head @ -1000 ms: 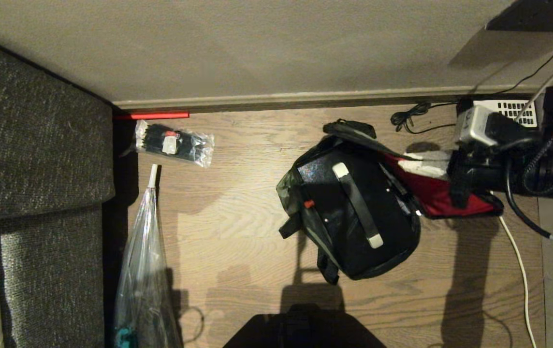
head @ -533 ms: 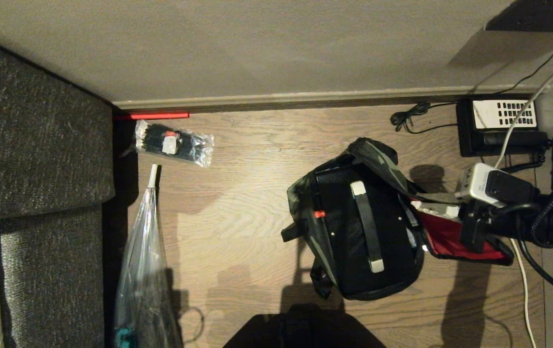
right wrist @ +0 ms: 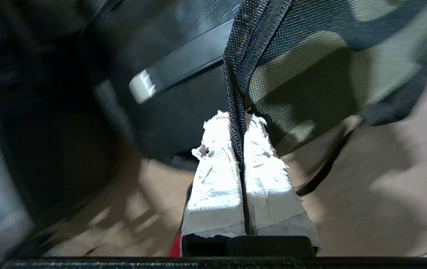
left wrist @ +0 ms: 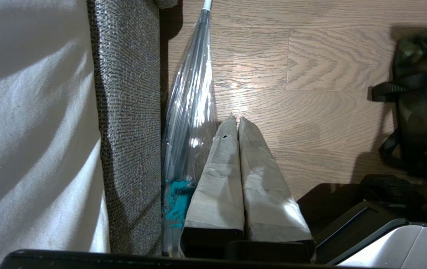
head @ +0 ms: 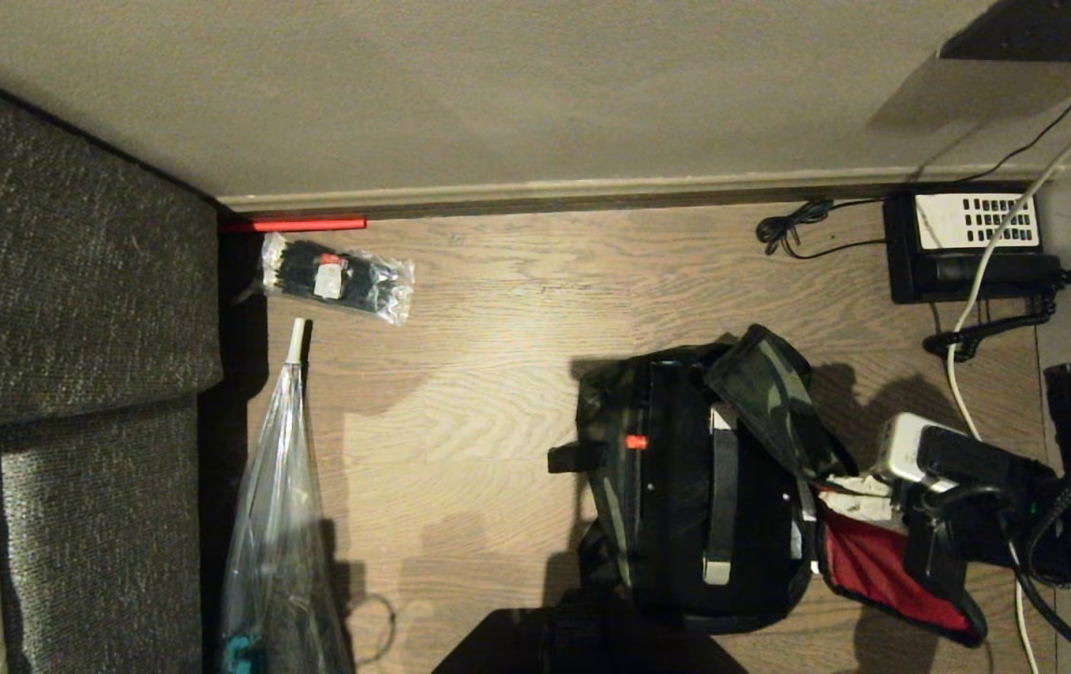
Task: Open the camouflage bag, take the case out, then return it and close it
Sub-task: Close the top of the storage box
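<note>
Camouflage bag (head: pixel 685 487) lay on the wood floor (head: pixel 489 374), lid (head: pixel 770 393) folded open, red lining (head: pixel 872 571) exposed. Right claw (right wrist: pixel 241 138) was clamped shut on the lid's edge. Left claw (left wrist: pixel 236 123) was closed, parked beside the sofa (left wrist: pixel 127 112). Advice: hold the lid taut and clear of the opening. Case (head: pixel 676 468) sat inside, long axis and handle (head: pixel 723 496) running toward the wall.

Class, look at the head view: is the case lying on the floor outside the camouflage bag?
No, the case sits inside the open camouflage bag.
</note>
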Tool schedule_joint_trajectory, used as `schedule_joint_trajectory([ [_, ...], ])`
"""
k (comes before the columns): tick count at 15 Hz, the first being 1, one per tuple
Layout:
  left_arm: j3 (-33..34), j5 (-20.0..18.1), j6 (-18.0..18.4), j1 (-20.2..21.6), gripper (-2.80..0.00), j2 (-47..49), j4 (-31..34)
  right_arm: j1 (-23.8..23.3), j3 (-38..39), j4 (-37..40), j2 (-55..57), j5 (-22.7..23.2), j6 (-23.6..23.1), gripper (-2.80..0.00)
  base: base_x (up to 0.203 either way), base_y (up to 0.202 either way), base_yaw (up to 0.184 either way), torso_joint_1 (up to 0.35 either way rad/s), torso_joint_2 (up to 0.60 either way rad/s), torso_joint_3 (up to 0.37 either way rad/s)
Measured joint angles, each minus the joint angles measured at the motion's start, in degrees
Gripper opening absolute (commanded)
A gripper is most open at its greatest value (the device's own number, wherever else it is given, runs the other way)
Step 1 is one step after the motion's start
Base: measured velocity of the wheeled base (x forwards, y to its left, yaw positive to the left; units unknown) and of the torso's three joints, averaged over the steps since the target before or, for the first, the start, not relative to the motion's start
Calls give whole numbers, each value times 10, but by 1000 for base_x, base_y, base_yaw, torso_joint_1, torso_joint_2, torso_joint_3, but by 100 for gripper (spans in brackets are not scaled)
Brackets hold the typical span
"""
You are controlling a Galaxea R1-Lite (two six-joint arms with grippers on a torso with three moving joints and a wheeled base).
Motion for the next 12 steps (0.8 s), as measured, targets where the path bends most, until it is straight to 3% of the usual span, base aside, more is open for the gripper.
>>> schedule_joint_trajectory([
  [6, 0, 0, 0, 0, -280, 0, 0, 90, -40, -13, 78, -10, 142, -280, 0, 0, 0, 0, 0, 0],
  [11, 0, 0, 0, 0, -280, 0, 0, 146, -102, -28, 165, -29, 215, -280, 0, 0, 0, 0, 0, 0],
  [12, 0, 0, 0, 0, -280, 0, 0, 155, -114, -29, 182, -30, 232, 0, 0, 0, 0, 0, 0, 0],
])
